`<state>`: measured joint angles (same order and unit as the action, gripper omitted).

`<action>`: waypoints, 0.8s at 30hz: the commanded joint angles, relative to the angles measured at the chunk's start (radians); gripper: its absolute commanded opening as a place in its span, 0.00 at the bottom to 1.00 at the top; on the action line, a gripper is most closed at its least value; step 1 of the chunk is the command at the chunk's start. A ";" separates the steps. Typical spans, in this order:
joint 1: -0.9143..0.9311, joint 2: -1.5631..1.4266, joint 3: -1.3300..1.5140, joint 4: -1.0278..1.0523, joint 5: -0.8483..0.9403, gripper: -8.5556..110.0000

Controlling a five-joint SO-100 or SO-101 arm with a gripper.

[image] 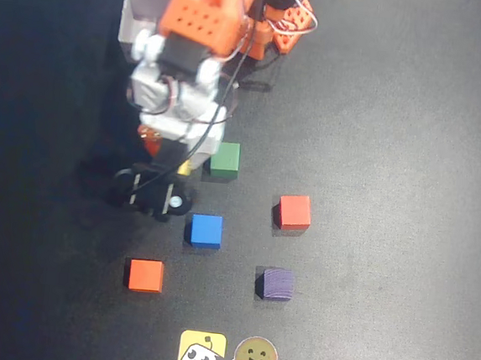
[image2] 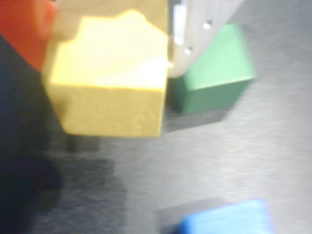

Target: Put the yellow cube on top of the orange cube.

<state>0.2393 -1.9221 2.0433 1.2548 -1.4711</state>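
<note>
The yellow cube (image2: pixel 109 83) fills the upper left of the wrist view, pinched between an orange finger (image2: pixel 24 29) on the left and a white finger (image2: pixel 195 29) on the right. My gripper (image2: pixel 107 48) is shut on it, and a shadow below suggests it hangs just off the table. In the overhead view only a sliver of the yellow cube (image: pixel 187 169) shows under the arm, where the gripper (image: pixel 174 164) sits beside the green cube. The orange cube (image: pixel 145 275) rests on the black table at the lower left, well apart from the gripper.
A green cube (image: pixel 225 159) (image2: pixel 212 73) stands right next to the held cube. A blue cube (image: pixel 206 230) (image2: pixel 229 219) lies just below. A redder cube (image: pixel 294 212) and a purple cube (image: pixel 278 283) sit to the right. Two stickers (image: pixel 225 356) lie at the bottom edge.
</note>
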 commanded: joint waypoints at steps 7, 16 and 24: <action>-0.100 -0.144 0.048 -0.032 -0.086 0.08; -0.044 -0.044 0.018 -0.094 -0.138 0.08; 0.034 0.048 -0.060 -0.117 -0.172 0.08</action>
<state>0.2546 -1.8883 2.0617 1.1474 -1.6368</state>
